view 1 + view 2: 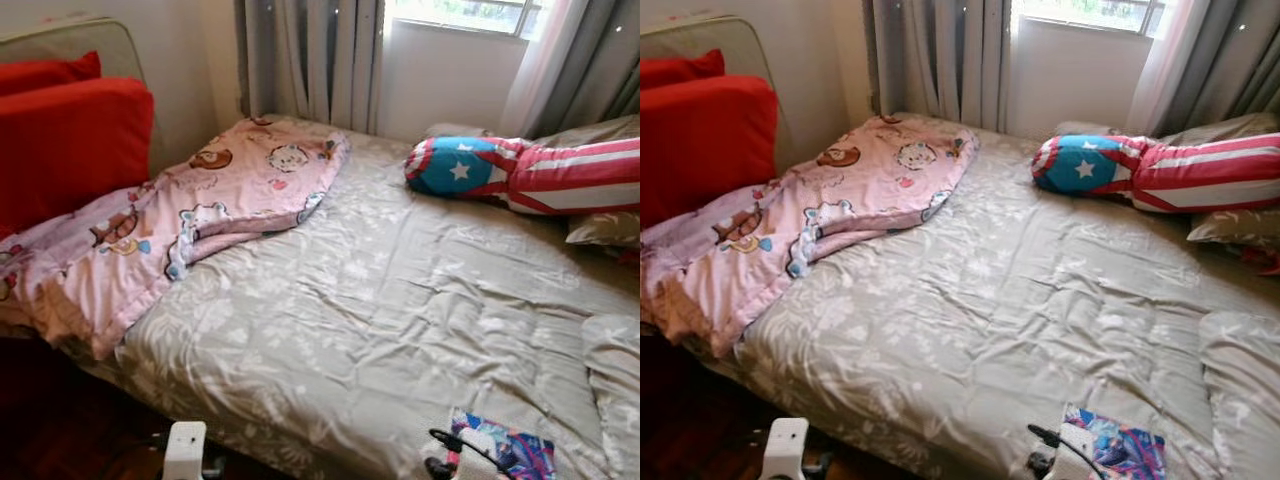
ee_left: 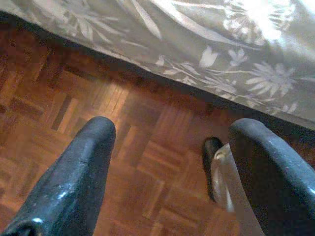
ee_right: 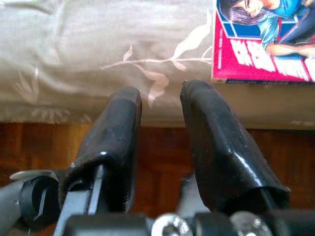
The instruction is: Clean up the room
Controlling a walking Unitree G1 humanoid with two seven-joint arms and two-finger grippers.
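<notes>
Left eye view looks down on a bed covered by a grey-beige quilted bedspread with a pale leaf print [image 1: 400, 300]. A crumpled pink cartoon-print blanket [image 1: 180, 220] lies across the bed's far left side and spills over its left edge, next to two red cushions [image 1: 70, 140] propped against the wall. Near the window, a long bolster pillow in blue with a white star and red-and-white stripes [image 1: 530, 172] lies along the right side. At the bed's near edge rests a thin paperback comic book with a bright pink and blue cover [image 1: 515, 452].

The right gripper [image 3: 160, 115] hovers just below and beside that comic, over the edge of the bedspread, its two black fingers slightly parted and empty. The left gripper [image 2: 172, 147] hangs low above the brown parquet floor [image 2: 138, 128] beside the bed, fingers spread wide, empty.

The comic looks like the nearest item to tidy. It should be light and flexible, with a glossy cover that may slip, and it lies flat on soft bedding that will give under pressure. A pinch across the edge nearest the bed's rim seems best, one finger sliding under as the quilt yields. The blanket is soft and bulky; it would bunch wherever it is taken.
</notes>
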